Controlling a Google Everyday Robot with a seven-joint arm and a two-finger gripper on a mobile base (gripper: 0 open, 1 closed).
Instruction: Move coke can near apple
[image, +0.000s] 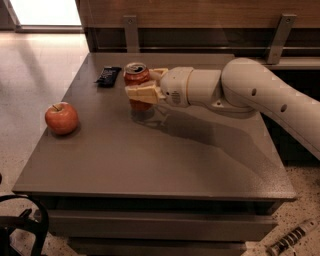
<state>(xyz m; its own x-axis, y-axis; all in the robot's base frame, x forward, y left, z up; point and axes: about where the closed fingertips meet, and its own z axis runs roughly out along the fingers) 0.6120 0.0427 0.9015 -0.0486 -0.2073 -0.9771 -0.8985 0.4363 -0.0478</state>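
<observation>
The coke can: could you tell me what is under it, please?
Bare table with the can's shadow; the claw holds the coke can over the table's far middle. Its underside is hidden.

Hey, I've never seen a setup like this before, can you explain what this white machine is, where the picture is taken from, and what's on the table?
The big white thing is a robot arm that reaches in from the right. At its end is the gripper, a simple hand with two fingers that squeeze together.

There is only one camera. It looks down at the grey table at an angle, and I cannot tell where it is mounted.

There are three things in the scene:
- The coke can is upright and clamped between the fingers over the back half of the table. It appears to be just above the surface.
- The apple sits near the table's left edge, well apart from the can.
- A flat dark snack wrapper lies at the back, just left of the can.

The job is to put the can down near the apple.
</observation>
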